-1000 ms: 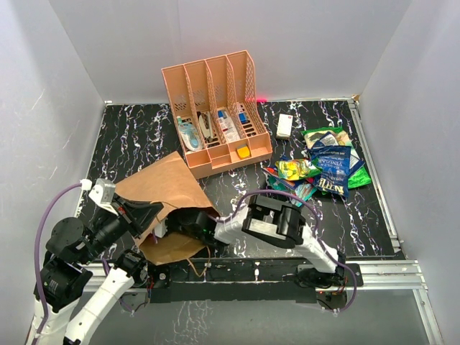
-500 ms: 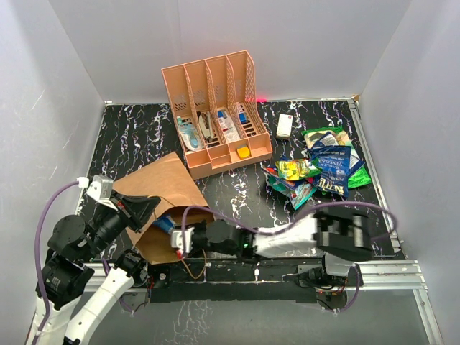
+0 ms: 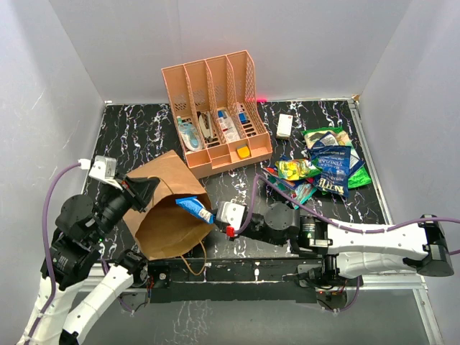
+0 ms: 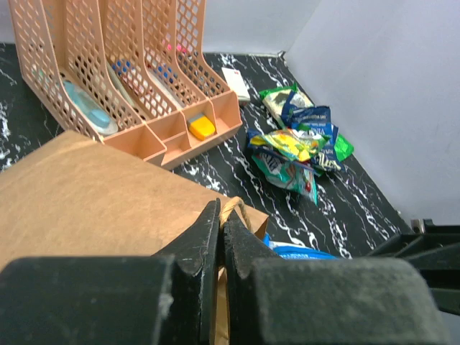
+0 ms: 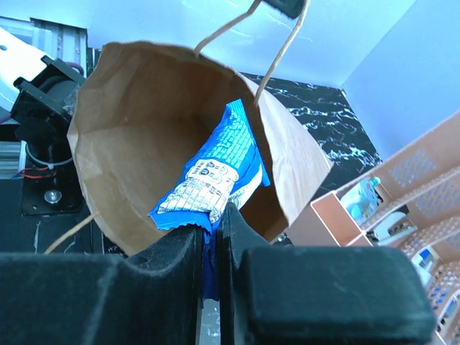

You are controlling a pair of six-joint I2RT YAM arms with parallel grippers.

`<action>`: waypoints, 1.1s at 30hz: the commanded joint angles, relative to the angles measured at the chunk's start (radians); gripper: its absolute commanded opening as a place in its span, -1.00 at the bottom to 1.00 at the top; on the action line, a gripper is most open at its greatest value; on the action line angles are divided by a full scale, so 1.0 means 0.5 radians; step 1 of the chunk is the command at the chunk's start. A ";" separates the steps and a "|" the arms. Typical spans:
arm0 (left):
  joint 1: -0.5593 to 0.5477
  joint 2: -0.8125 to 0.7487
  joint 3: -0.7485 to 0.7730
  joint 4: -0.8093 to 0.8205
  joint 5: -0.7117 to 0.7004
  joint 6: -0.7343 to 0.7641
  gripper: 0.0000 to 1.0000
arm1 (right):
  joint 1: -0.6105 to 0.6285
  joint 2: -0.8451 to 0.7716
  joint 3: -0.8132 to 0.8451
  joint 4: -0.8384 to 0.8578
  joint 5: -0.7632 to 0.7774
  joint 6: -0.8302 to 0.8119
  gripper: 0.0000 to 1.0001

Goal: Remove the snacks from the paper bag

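The brown paper bag (image 3: 167, 219) lies tilted at the near left, its mouth turned right toward my right arm. My left gripper (image 3: 147, 192) is shut on its loop handle (image 4: 243, 210) and holds the upper edge up. A blue snack packet (image 3: 192, 206) with white print sticks halfway out of the mouth. My right gripper (image 3: 214, 215) is shut on the packet's near end. In the right wrist view the packet (image 5: 215, 169) hangs against the bag's inner wall (image 5: 136, 136), pinched in the gripper (image 5: 213, 218). Other snacks (image 3: 322, 167) lie piled at the right, with the same pile (image 4: 296, 147) in the left wrist view.
An orange-pink slotted rack (image 3: 215, 108) with small items stands at the back centre, close behind the bag. A white box (image 3: 284, 126) lies between the rack and the snack pile. Walls close the table on three sides.
My right arm has pulled back to the right out of the bag, drawing the blue packet halfway out of the mouth. My left gripper has lifted the bag's upper edge a little.
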 commanded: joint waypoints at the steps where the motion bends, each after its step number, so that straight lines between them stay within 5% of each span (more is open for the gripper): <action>1: -0.003 0.192 0.184 0.246 -0.054 0.109 -1.00 | 0.003 -0.137 0.164 -0.236 0.152 0.055 -0.85; 12: -0.068 0.760 0.688 0.508 -0.406 0.052 -1.00 | 0.003 -0.247 0.314 0.078 1.191 0.128 -0.85; 21: -0.069 0.651 0.584 0.169 -1.050 -0.153 -1.00 | -0.244 0.007 0.364 0.242 1.789 0.073 -0.84; 26: -0.069 0.350 0.325 -0.084 -1.411 -0.400 -1.00 | -0.639 0.037 0.284 -0.046 1.503 0.600 -0.84; 33: -0.066 0.084 0.167 -0.176 -1.258 -0.517 -0.89 | -0.934 0.075 0.062 -0.297 0.883 1.197 -0.84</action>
